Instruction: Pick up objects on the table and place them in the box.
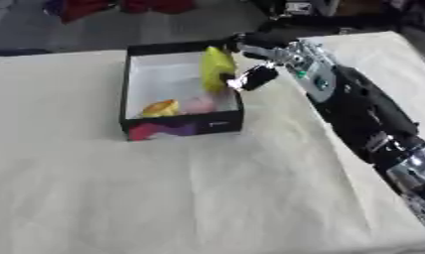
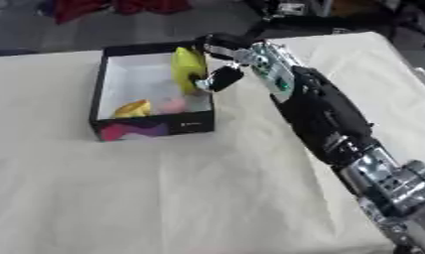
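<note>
Now a soft yellow object is grasped by the curled fingers of the right hand over the right wall of the black box. Inside, on the white floor, an orange piece and a pink piece are seen. Wide pale cloth of the table lies open around the box.

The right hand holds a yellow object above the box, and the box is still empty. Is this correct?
Not quite. The right hand does hold the yellow object above the box, but the left eye view shows an orange item and a pink item already inside.
</note>
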Tool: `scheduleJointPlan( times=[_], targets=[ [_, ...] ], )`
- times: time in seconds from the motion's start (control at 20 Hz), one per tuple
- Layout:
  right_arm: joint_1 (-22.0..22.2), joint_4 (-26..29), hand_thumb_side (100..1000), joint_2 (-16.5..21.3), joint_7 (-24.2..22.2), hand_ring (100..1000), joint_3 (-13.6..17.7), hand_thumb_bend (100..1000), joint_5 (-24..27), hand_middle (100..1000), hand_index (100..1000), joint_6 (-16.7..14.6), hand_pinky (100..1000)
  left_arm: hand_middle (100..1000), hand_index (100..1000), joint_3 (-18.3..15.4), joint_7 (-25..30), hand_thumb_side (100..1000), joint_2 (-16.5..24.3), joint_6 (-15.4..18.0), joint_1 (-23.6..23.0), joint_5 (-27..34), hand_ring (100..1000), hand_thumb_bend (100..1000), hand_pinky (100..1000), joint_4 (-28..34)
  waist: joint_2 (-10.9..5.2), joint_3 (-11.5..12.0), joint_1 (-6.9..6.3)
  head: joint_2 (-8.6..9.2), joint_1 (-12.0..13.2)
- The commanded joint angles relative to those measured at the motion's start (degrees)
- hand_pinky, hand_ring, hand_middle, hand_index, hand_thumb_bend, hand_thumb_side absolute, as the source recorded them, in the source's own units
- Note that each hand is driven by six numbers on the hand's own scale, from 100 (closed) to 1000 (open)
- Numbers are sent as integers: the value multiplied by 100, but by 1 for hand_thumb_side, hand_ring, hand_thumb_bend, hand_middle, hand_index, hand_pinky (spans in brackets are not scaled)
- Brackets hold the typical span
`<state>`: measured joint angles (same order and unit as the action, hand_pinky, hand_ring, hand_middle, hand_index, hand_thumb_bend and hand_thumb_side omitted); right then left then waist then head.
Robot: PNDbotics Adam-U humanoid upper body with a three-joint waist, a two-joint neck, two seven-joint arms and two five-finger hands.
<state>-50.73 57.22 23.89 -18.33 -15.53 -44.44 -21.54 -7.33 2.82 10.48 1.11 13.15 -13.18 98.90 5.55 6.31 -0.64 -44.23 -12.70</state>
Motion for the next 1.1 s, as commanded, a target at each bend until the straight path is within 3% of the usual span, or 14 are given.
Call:
scheduleJointPlan(
  times=[0.05,0.35,0.4,0.45,0.5,0.7,1.1],
  targets=[
    [-73,225,752,133,156,882,3,100,-124,930,957,-45,896,549,730,-15,6,778,59,3,69,26,529,353,629,102,-24,-19,-53,11,30],
    [2,395,869,260,-246,932,-27,100,16,978,980,-70,937,549,730,-20,3,779,87,1,40,31,529,353,629,95,-48,-64,-48,11,56],
    [9,408,825,273,-312,938,-38,100,17,986,987,-77,942,549,730,-20,3,779,90,1,36,29,529,353,629,95,-50,-75,-51,11,52],
    [14,425,487,283,-380,951,-53,100,-4,1000,1000,-96,954,549,730,-18,4,779,91,1,34,28,529,353,629,95,-49,-79,-53,11,46],
    [21,436,244,290,-477,954,-80,100,-52,1000,1000,-141,957,549,730,-16,6,779,92,1,33,27,529,353,629,94,-45,-80,-56,11,36],
    [52,421,254,264,-802,962,-88,100,-154,1000,1000,-303,964,549,730,-22,2,779,89,1,37,27,530,353,629,97,-41,-76,-60,11,19],
    [56,433,252,248,-887,968,-88,100,-113,1000,1000,-398,970,550,730,-25,0,779,83,3,44,29,530,353,629,100,-40,-62,-49,11,4]
  ],
)
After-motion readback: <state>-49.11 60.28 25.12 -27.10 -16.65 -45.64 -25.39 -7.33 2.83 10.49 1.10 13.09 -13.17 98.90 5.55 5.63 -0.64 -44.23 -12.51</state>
